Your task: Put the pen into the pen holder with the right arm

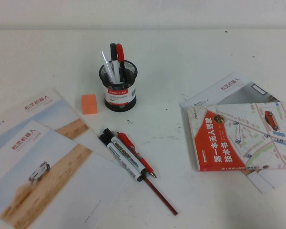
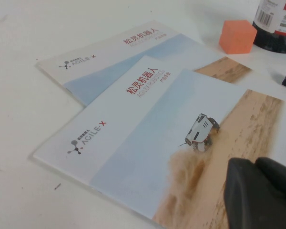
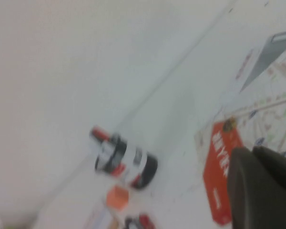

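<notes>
The red pen lies flat on the white worktop, touching two black-capped markers. It is a little way in front of the black mesh pen holder, which already has pens standing in it. An orange block sits just beside the holder. The left gripper hangs over a booklet. The right gripper hangs clear of a red book. Both grippers are closed.
</notes>
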